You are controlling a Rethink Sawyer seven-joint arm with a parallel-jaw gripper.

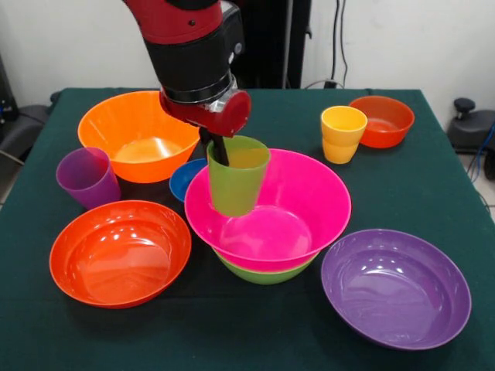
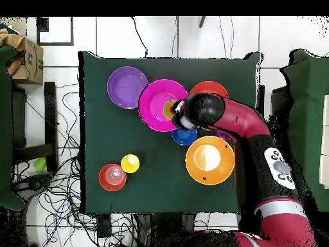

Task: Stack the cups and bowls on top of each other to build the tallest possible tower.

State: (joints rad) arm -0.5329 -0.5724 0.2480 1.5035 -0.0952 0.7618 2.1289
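Purple bowl (image 1: 395, 287) nearest, end effector (image 1: 219, 151) gripping upright green cup (image 1: 236, 185), mouth up, over pink bowl (image 1: 298, 212).

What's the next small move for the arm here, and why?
Probably lower the green cup a little and let go. The gripper holds it by the rim over the pink bowl, which sits nested in the lime green bowl.

Bright, even light (glare on bowls (image 1: 120, 251))
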